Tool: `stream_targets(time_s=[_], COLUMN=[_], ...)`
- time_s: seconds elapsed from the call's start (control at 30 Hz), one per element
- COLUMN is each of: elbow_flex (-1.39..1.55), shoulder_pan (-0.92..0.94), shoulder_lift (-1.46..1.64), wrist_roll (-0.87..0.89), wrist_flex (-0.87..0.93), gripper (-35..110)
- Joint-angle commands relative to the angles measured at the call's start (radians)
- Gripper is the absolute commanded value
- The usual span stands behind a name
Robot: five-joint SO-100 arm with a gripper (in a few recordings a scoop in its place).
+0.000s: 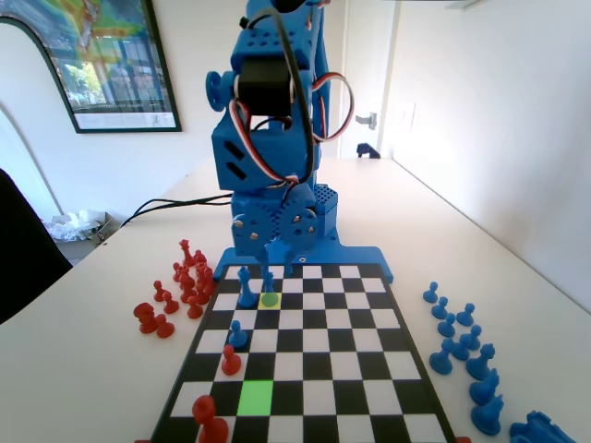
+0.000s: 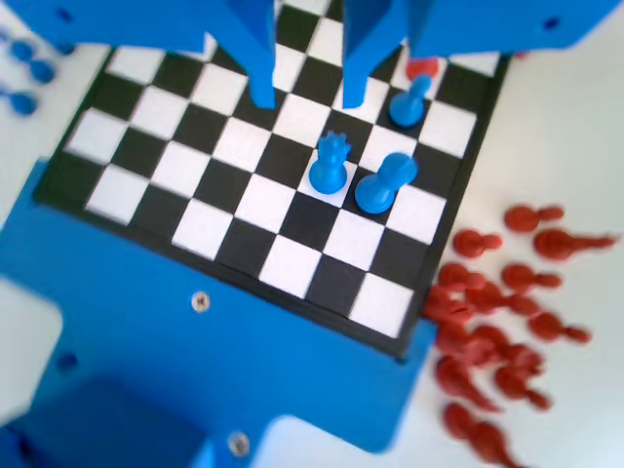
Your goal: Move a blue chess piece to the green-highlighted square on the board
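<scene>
Blue chess piece (image 2: 330, 166) stands on the board (image 2: 185, 166) just below the empty, parted hand (image 2: 307, 97).

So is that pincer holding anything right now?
Pincer: barely open, holding nothing, its jaws apart above the board.

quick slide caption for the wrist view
Barely open gripper poised above the board, just short of two blue pieces, with red pieces heaped off its right edge.
</scene>
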Motion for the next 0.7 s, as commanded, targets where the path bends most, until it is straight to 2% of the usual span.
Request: stream_targets(time_s=[0.0, 0.13, 0.3, 0.5, 0.67], elbow_flex=[-0.081, -0.077, -0.015, 0.091, 0.098], shoulder_pan=[0.028, 0.055, 0.095, 0.1, 0.071], shoulder_lift=[0.075, 0.075, 0.072, 0.049, 0.031], wrist_roll=[-0.135, -0.314, -0.472, -0.528, -0.522], wrist_flex=[0.063, 0.069, -0.026, -0.21, -0.221], gripper=[12, 12, 12, 13, 13])
